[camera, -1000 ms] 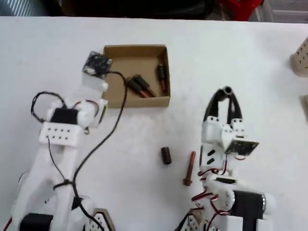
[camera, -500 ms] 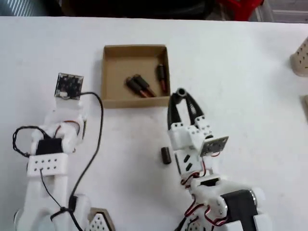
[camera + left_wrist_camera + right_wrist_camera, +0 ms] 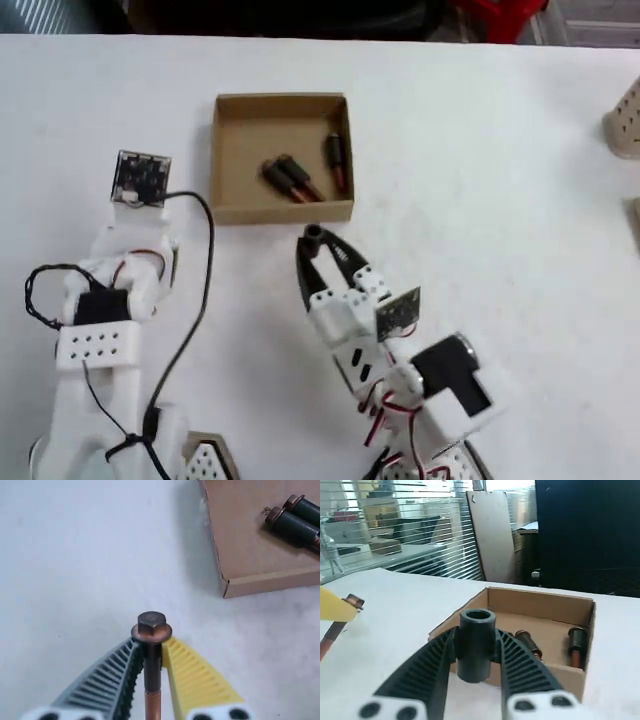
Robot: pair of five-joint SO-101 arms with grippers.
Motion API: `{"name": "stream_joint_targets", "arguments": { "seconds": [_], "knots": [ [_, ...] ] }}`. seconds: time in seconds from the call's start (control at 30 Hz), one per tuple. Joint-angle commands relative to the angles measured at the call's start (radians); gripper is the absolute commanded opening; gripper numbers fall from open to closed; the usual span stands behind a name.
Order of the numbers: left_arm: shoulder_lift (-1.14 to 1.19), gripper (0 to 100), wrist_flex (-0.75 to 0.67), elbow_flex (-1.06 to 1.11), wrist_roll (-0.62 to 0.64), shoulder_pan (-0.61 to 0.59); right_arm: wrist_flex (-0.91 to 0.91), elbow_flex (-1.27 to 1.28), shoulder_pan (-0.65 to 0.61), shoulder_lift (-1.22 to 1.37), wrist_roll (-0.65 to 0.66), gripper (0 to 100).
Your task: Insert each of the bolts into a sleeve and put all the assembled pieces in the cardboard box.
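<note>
— What has the left gripper (image 3: 151, 642) got?
— A copper bolt (image 3: 151, 628), pinched between its grey finger (image 3: 100, 687) and yellow finger (image 3: 195, 680). The hex head sits just past the tips, over the white table (image 3: 75, 555).
— And the right gripper (image 3: 477, 636)?
— Clamped on a dark sleeve (image 3: 477, 652), upright, with its open bore facing up. From above, that sleeve sits just in front of the cardboard box (image 3: 232, 140), near the front wall.
— Are bolt and sleeve touching?
— No, they're apart. The bolt is off to the left of the box.
— What's inside the box?
— Three assembled pieces: a pair (image 3: 290, 180) lying side by side near the middle, and a third (image 3: 337, 160) along the right wall.
</note>
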Motion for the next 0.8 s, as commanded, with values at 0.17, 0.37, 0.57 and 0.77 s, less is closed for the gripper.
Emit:
{"name": "stream_joint_targets", "arguments": {
  "seconds": [0.17, 0.37, 0.57, 0.77],
  "knots": [
    [-0.035, 2, -0.029, -0.009, 0.011, -0.008, -0.041, -0.098, -0.068, 0.127, -0.003, 1.8],
    [-0.035, 2, -0.029, -0.008, 0.011, -0.008, -0.041, -0.098, -0.117, 0.139, -0.003, 1.8],
    [-0.038, 2, -0.029, -0.015, 0.115, -0.002, -0.038, -0.098, -0.119, 0.140, -0.003, 1.8],
    [-0.041, 2, -0.250, 0.031, 0.316, 0.042, -0.036, -0.098, -0.116, 0.142, -0.003, 1.8]
  ]
}}
